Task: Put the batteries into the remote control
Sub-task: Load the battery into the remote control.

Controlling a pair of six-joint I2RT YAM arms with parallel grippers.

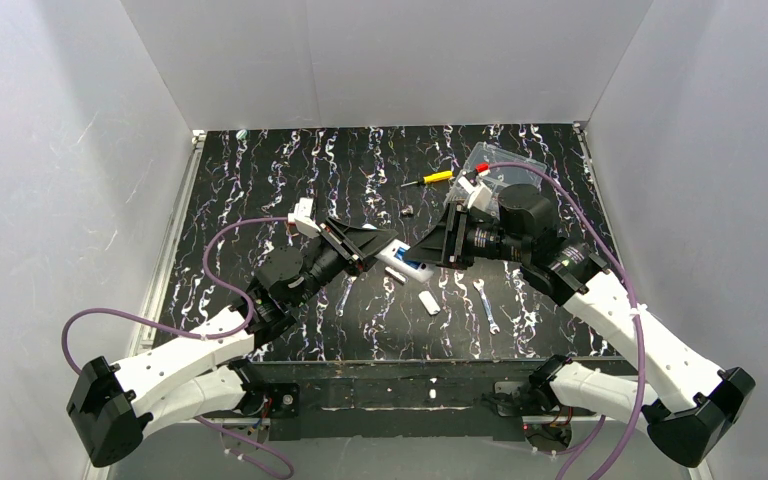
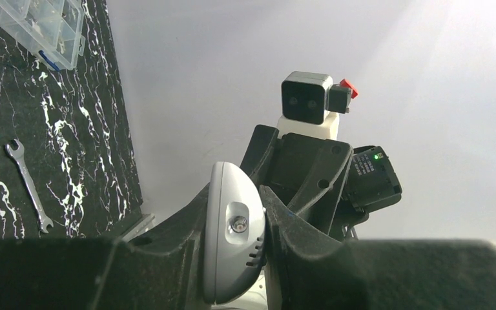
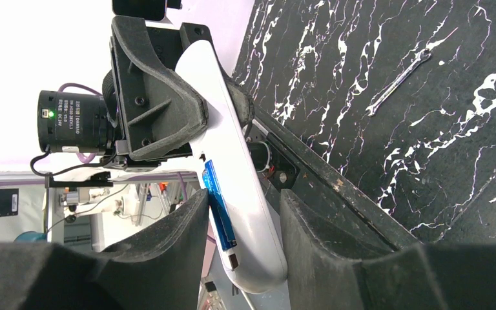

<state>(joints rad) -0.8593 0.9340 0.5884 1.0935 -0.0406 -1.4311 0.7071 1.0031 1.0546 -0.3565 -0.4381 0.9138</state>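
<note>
The white remote control hangs above the table between my two grippers. My left gripper is shut on its rounded end, the one with the small lens. My right gripper is closed round the other end. One finger presses a blue battery lying in the open back of the remote, and the other finger bears on the remote's smooth side. In the top view the two grippers face each other, with a strip of blue showing between them.
A small white flat piece and a short white stub lie on the black marbled table under the remote. A silver wrench lies to the right. The yellow-handled screwdriver and clear compartment box sit further back.
</note>
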